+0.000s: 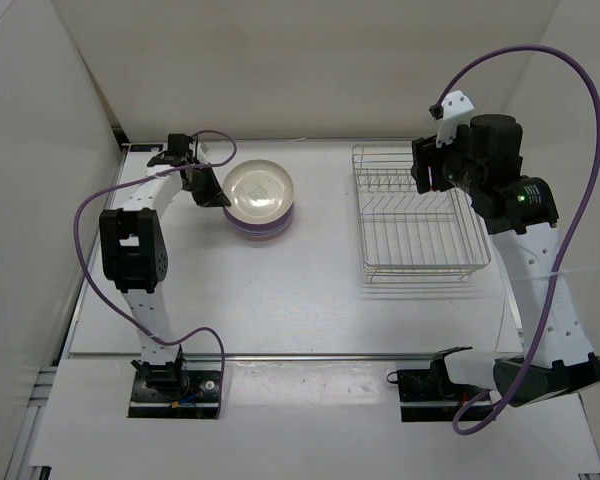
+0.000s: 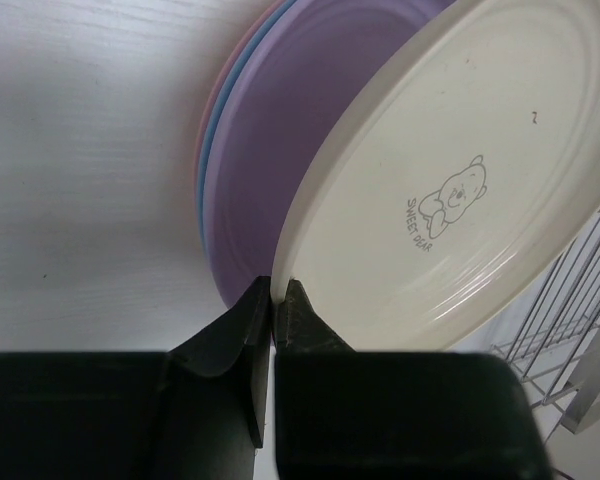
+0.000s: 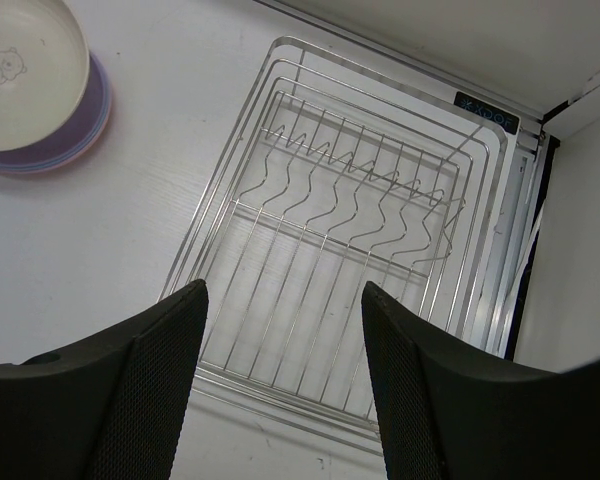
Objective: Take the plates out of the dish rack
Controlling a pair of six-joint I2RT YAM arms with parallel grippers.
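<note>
We see left gripper [image 2: 273, 290] pinched onto the rim of the cream plate [image 2: 480, 170] atop the purple plate [image 2: 270, 150], right gripper [image 3: 282, 292] spread wide, empty, above the dish rack [image 3: 350, 200].

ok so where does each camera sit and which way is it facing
Top external: above and behind the bases, looking down on the table; both arms show.
Left wrist: low, looking along the left gripper, shut on the rim of the cream plate.
Right wrist: raised, looking down past the open right gripper into the dish rack.
Shared: all three show the cream plate and dish rack.
</note>
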